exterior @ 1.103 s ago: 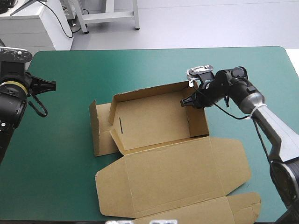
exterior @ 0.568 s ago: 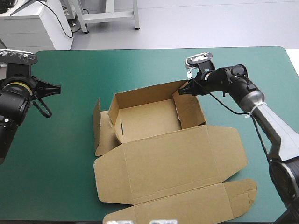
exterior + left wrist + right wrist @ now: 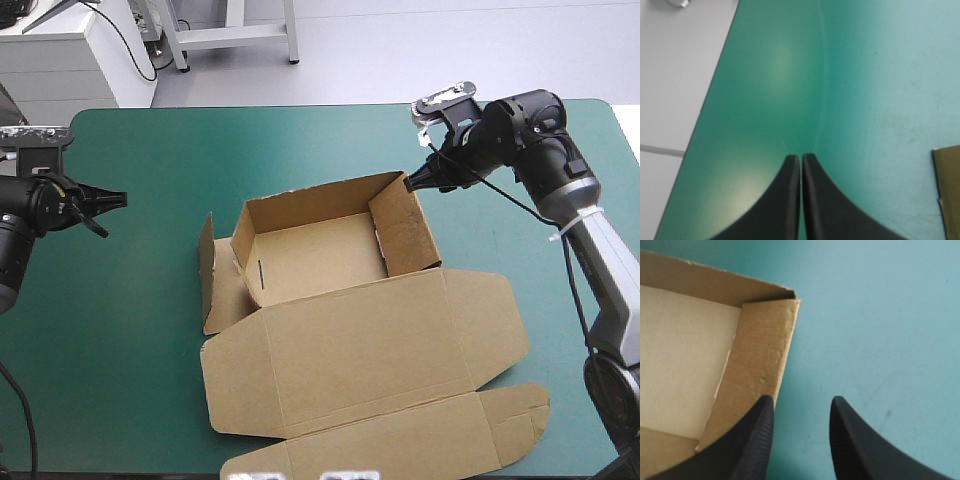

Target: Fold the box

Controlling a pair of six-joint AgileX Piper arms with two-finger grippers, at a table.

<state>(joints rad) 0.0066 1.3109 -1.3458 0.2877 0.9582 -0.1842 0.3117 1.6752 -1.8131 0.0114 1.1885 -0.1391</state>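
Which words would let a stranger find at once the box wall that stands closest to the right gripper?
On the teal-green cover lies the brown box, its lid flat toward the near edge and its tray beyond. The wall is the tray's right side, just beside the open right gripper. Like the left flap, it leans outward.
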